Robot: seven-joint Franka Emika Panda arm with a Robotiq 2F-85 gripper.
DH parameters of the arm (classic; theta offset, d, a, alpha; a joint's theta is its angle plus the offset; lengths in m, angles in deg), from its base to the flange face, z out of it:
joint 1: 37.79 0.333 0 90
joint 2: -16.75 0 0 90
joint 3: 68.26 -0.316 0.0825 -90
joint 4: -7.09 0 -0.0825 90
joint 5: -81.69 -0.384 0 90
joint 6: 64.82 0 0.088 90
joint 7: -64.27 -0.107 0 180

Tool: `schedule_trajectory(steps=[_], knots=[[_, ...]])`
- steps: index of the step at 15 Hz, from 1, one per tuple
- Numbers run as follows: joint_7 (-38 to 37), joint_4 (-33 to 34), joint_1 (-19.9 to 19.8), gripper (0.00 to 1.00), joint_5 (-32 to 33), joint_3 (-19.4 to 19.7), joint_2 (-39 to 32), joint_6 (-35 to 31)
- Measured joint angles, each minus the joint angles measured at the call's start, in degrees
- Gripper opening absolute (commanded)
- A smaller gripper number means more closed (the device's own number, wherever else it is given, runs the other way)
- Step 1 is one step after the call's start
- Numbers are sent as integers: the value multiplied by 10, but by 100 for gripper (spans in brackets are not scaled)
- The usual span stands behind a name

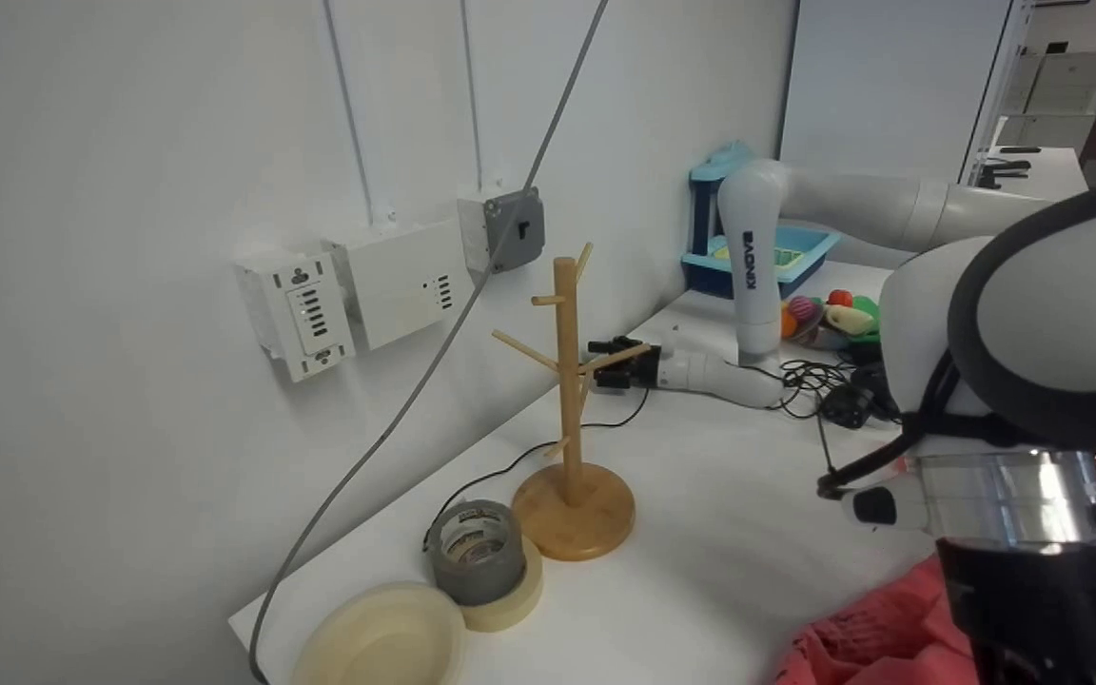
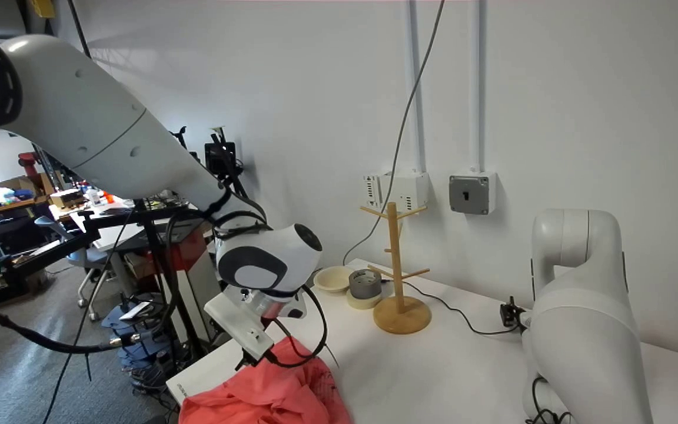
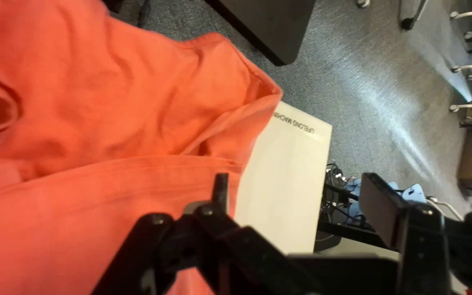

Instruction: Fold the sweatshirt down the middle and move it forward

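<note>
The sweatshirt is wrinkled coral cloth. It lies on the white table's near end in both exterior views (image 1: 890,633) (image 2: 274,391), cut off by the lower edge of each. In the wrist view the sweatshirt (image 3: 117,119) fills the left half, with folds and a raised hem corner beside the bare table edge. My gripper (image 3: 295,184) is open and empty in the wrist view. One finger is in front of the cloth's edge, the other beyond the table's edge over the floor. In an exterior view the gripper (image 2: 248,360) is at the sweatshirt's far edge; whether it touches cannot be told.
A wooden mug tree (image 1: 572,514), tape rolls (image 1: 479,561) and a cream bowl (image 1: 381,637) stand along the wall. A Kinova arm (image 1: 753,257) with cables reaches over the table (image 1: 700,533). A black panel (image 3: 277,32) shows past the cloth in the wrist view.
</note>
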State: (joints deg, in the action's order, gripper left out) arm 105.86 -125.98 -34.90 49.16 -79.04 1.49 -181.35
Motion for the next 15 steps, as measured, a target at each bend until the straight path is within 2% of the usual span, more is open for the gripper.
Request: schedule_trajectory(steps=[6,11,15], knots=[[-52,-7,-2,100,102,31,34,-98],[-59,-32,-14,100,117,51,31,-216],[-59,-40,-22,100,147,54,11,-285]])
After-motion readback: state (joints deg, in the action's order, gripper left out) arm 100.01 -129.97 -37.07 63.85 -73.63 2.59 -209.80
